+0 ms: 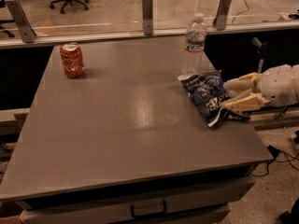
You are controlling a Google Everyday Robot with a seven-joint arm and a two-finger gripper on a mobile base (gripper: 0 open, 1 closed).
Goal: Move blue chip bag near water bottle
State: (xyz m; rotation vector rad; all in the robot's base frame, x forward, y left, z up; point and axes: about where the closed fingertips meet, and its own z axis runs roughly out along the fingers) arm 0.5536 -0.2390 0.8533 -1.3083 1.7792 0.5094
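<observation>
The blue chip bag (207,93), crinkled navy foil with white lettering, lies flat on the grey table (126,125) near its right edge. The water bottle (195,42), clear with a white cap, stands upright just behind the bag, close to its far end. My gripper (225,96) reaches in from the right at the bag's right side. Its two cream fingers are spread apart, one above and one below the bag's edge, and they do not pinch it.
A red soda can (72,59) stands upright at the table's far left. A glass barrier with metal posts (147,6) runs along the far edge. The table's right edge lies just under my gripper, with cables on the floor (280,155) beyond it.
</observation>
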